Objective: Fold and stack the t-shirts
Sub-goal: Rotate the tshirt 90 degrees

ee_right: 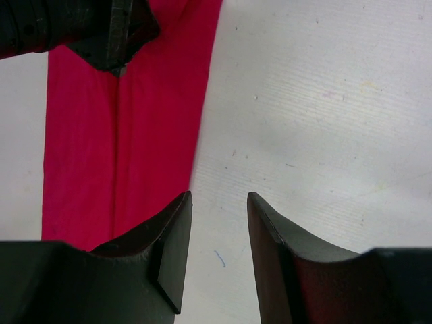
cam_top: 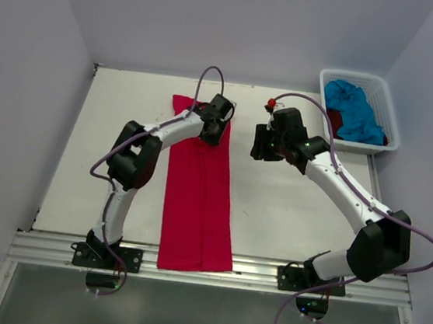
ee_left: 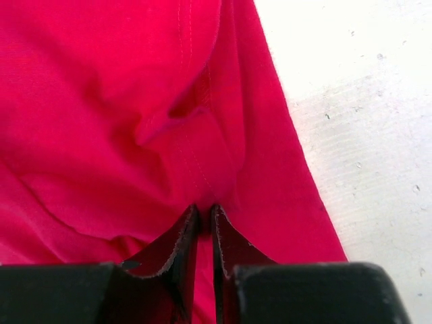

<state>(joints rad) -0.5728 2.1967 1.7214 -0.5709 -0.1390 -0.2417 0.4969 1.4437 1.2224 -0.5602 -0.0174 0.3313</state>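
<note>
**Far end of the strip pinched by one claw only**

The table (cam_top: 289, 209) carries one garment. The red-pink t-shirt (cam_top: 196, 206) lies left of centre, already folded into a narrow strip. Its long axis runs from the table's near edge towards the far edge.

The white basket (cam_top: 352, 74) sits at the far right corner. It holds the turquoise t-shirt (cam_top: 355, 111) in a heap, with the dark red t-shirt (cam_top: 334, 121) showing beneath it at the left side. Neither is folded.

The left gripper (ee_left: 204, 208) is down on the strip's far end, towards its right-hand border. Its jaws are drawn almost together, with a ridge of red-pink cloth clenched at the tips.

The right gripper (ee_right: 219, 197) hangs over bare table just beside the strip's right border. Its jaws are apart and nothing is between them.

Judgement: the coming move looks like a fold along the long axis, with the far end carried towards the near edge. The cloth lies to the left of the right claw, close but not touching, so the left arm is the nearer one. A single pinch risks dragging the far end askew.
</note>
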